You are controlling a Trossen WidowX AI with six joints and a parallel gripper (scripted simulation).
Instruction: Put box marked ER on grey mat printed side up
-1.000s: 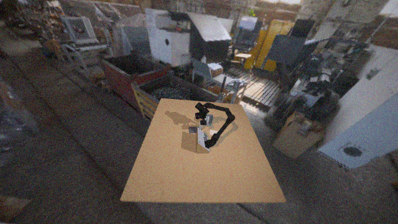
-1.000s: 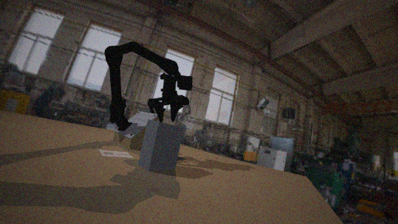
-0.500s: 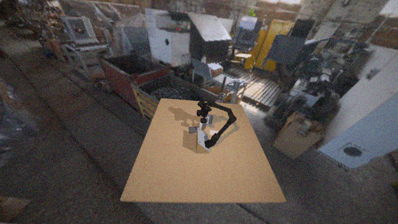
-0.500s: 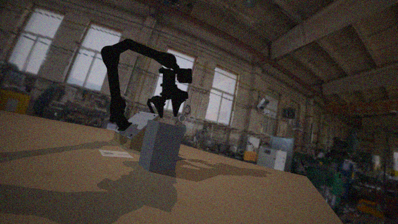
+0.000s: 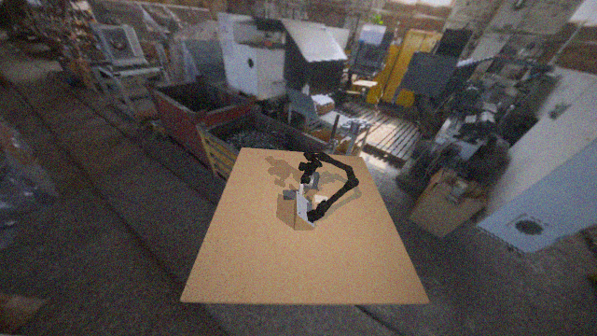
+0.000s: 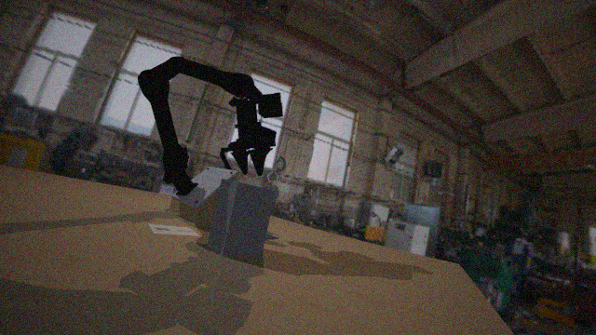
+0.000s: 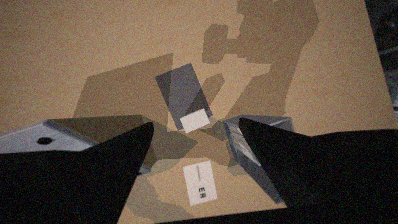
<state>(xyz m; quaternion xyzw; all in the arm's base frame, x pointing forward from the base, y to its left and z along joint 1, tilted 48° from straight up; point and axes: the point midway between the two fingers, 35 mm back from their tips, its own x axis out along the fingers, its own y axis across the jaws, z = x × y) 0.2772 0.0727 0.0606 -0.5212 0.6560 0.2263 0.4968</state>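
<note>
Apparently, white box [image 7: 195,121] beyond (open) jaws

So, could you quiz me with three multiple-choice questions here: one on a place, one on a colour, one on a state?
1. Where does the white card marked ER lie?
A) on the mat
B) on the table top
C) on the arm

2. What colour is the mat?
A) red
B) yellow
C) grey

3. How is the gripper?
A) open
B) shut, empty
C) shut on a card

1 B: bare tabletop surrounds it.
2 C: the wrist view shows its dark grey surface.
3 A: its fingers stand wide apart.
</note>
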